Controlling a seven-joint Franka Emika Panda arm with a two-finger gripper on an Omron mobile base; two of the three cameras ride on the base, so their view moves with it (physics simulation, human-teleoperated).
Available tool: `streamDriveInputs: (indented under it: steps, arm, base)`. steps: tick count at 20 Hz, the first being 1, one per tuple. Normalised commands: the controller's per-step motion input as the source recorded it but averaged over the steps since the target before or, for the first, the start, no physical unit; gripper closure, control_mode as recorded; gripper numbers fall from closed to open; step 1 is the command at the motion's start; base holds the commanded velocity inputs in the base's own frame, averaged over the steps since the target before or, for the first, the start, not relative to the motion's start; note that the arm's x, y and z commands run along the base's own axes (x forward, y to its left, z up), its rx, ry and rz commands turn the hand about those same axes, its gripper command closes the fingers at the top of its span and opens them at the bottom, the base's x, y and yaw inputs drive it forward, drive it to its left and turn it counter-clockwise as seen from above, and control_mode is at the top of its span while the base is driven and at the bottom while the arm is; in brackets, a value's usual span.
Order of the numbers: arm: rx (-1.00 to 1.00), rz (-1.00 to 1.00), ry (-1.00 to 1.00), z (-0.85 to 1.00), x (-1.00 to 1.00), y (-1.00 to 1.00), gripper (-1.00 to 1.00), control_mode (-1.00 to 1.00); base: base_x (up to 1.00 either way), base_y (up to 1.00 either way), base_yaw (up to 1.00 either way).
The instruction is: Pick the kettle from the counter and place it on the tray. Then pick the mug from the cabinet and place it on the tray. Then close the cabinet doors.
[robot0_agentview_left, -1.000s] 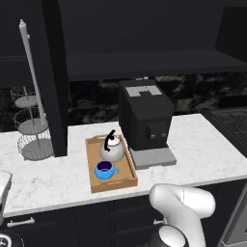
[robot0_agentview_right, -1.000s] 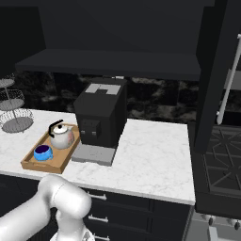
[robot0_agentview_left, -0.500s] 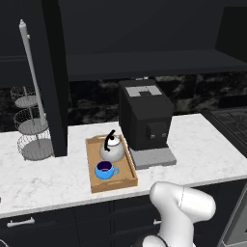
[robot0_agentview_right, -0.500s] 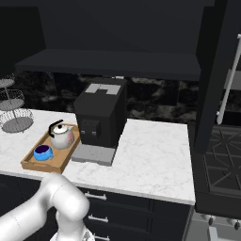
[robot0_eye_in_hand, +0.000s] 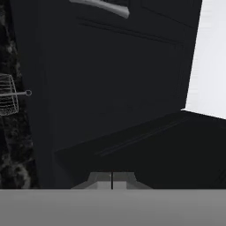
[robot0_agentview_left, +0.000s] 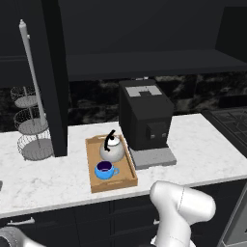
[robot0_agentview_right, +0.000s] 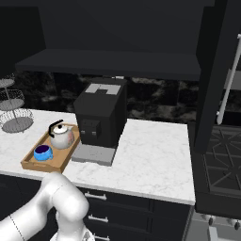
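Hand (robot0_eye_in_hand: 111, 180) is closed, its two tips pressed together at 6 o'clock of the hand view, with nothing between them. Ahead of it stand flat black panels of the cabinet (robot0_eye_in_hand: 110, 79), with a pale bar handle (robot0_eye_in_hand: 103, 6) at 12 o'clock and a wire basket rim (robot0_eye_in_hand: 8, 100) at 9 o'clock. Whether the hand touches a panel I cannot tell.

From the left base view, the tray (robot0_agentview_left: 110, 164) lies on the worktop (robot0_agentview_left: 202, 149) just below the middle of the frame. The kettle (robot0_agentview_left: 112, 148) stands upright in the tray's far half, and the mug (robot0_agentview_left: 105, 170) sits in the near half, at 6 o'clock of the kettle and close beside it, its handle turned toward 3 o'clock. A coffee machine (robot0_agentview_left: 144, 116) stands at 3 o'clock of the tray, its grey base just beside the tray's rim. At 9 o'clock a cabinet door (robot0_agentview_left: 54, 72) stands edge-on, swung out over the worktop, its long handle (robot0_agentview_left: 32, 72) beside it, and a tiered wire basket stand (robot0_agentview_left: 31, 130) is behind.

From the right base view, the tray (robot0_agentview_right: 29, 164) sits at 9 o'clock with the kettle (robot0_agentview_right: 61, 136) and mug (robot0_agentview_right: 43, 152) in it. Another open door (robot0_agentview_right: 212, 70) with its handle (robot0_agentview_right: 229, 80) hangs at 3 o'clock, above a stove (robot0_agentview_right: 221, 164).
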Motion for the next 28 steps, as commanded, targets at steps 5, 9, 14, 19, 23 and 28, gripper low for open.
streamDriveInputs:
  steps: [5,9,14,19,23,28]
  arm:
    - [0.01,-0.01,-0.06,0.07,0.36,-0.31,1.00,-1.00]
    - [0.10,0.00,-0.10,0.06,0.27,-0.13,1.00,-1.00]
    - [0.12,0.00,-0.08,0.09,0.27,-0.22,1.00,-1.00]
    - [0.15,0.00,-0.12,0.30,0.10,-0.43,1.00,-1.00]
    - [0.12,0.00,-0.02,0.58,0.01,-0.47,1.00,-1.00]
    - [0.09,0.00,0.00,0.21,0.11,-0.63,1.00,-1.00]
  base:
    - [0.00,0.00,0.00]
    - [0.00,0.00,0.00]
    - [0.00,0.00,0.00]
    - [0.00,0.00,0.00]
    - [0.00,0.00,0.00]
    - [0.00,0.00,0.00]
